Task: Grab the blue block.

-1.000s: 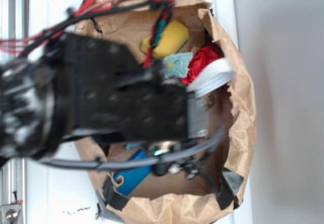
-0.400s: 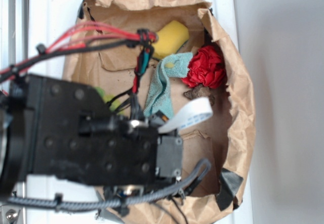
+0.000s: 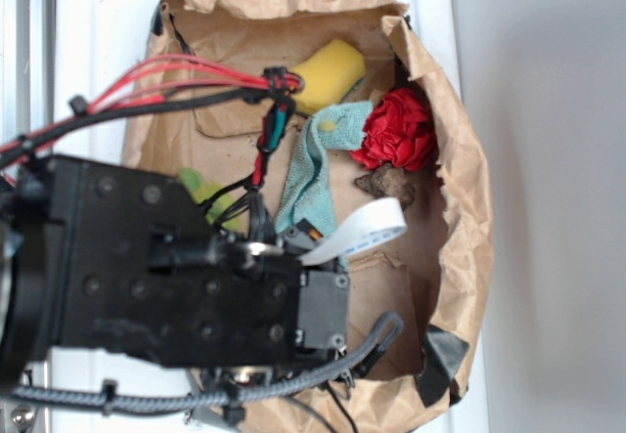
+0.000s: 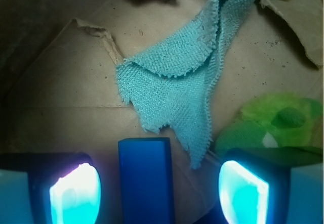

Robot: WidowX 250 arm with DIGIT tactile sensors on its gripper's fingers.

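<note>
In the wrist view the blue block [image 4: 146, 181] lies flat on the brown paper between my two glowing fingers, nearer the left finger [image 4: 76, 193] than the right one [image 4: 244, 192]. My gripper [image 4: 160, 193] is open and neither pad touches the block. The block's far end points toward the teal cloth [image 4: 182, 90]. In the exterior view the black arm [image 3: 176, 267] covers the block and the fingers completely.
A paper bag with crumpled walls [image 3: 460, 189] surrounds everything. Inside lie a yellow sponge [image 3: 333, 71], a red crumpled item [image 3: 399, 128], the teal cloth [image 3: 308, 179], a brown lump [image 3: 386, 181] and a green plush item [image 4: 276, 123] beyond my right finger in the wrist view.
The arm has swung toward the bag's near left side and lowered, now covering the blue block that showed a second ago. Little moved in the last half second.
</note>
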